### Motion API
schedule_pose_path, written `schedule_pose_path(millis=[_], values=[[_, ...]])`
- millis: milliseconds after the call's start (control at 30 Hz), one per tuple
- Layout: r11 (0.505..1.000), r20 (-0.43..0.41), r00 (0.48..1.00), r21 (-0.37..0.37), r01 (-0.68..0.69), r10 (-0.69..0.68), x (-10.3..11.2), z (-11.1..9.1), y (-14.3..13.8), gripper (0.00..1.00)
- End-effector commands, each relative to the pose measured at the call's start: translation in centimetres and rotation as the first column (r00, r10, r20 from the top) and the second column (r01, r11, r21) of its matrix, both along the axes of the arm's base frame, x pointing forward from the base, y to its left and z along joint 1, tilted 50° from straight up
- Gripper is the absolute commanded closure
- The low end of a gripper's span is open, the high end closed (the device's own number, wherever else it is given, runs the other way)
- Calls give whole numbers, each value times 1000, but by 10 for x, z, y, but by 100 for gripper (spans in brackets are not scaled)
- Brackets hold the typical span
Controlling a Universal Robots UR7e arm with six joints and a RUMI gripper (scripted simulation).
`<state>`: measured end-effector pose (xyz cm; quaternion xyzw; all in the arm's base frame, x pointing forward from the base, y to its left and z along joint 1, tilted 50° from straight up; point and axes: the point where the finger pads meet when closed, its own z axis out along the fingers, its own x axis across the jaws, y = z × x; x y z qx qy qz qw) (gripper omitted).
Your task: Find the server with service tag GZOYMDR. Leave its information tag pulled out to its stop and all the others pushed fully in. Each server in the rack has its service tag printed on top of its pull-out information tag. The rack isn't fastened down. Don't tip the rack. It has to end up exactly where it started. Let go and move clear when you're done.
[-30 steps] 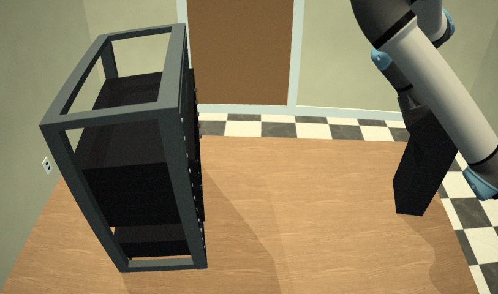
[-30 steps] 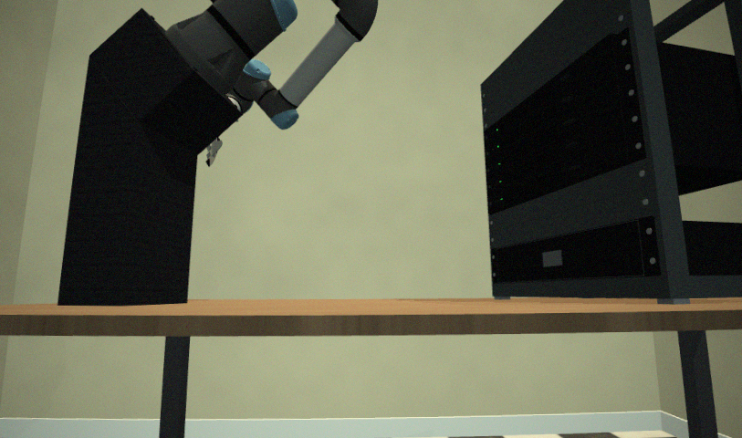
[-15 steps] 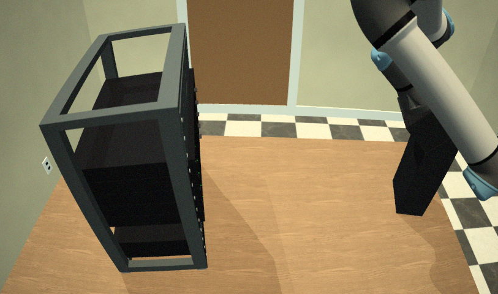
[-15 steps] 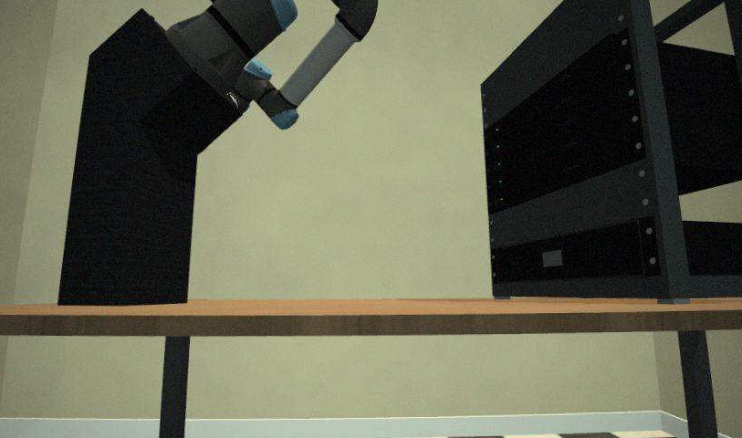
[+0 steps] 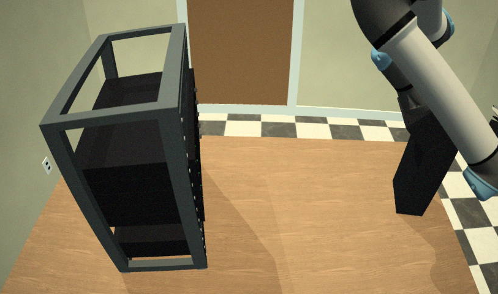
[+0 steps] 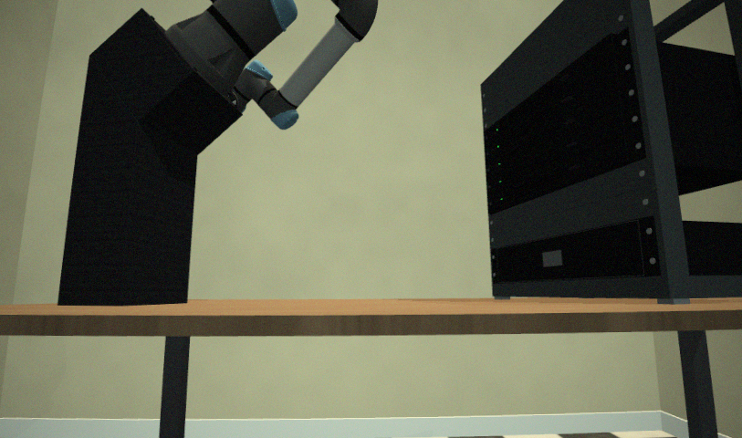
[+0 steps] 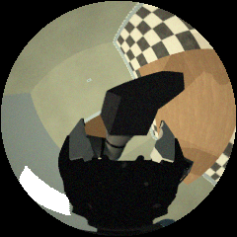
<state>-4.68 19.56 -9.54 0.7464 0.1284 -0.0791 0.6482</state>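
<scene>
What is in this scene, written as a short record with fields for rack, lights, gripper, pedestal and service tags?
rack: dark metal frame, upright on the wooden table
lights: small green ones on the rack front
gripper: open, holding nothing, away from the rack
pedestal: black, under the arm, across the table from the rack
service tags: not readable

The dark gray open-frame server rack (image 5: 169, 72) (image 6: 669, 216) stands upright on the wooden tabletop, black servers (image 5: 131, 195) (image 6: 569, 130) stacked inside, small green lights along their fronts; tag lettering is unreadable.
</scene>
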Motion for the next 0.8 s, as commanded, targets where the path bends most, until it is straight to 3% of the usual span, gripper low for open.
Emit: schedule_pose_path(millis=[0, 433, 500, 767], values=[[999, -27, 999, -48, 16, -17, -8, 14, -8, 0], [968, -109, 988, -238, 81, -110, -37, 72, -29, 0], [968, -109, 988, -238, 81, -110, -37, 72, -29, 0], [928, -143, 973, -354, 119, -179, -54, 110, -35, 0]])
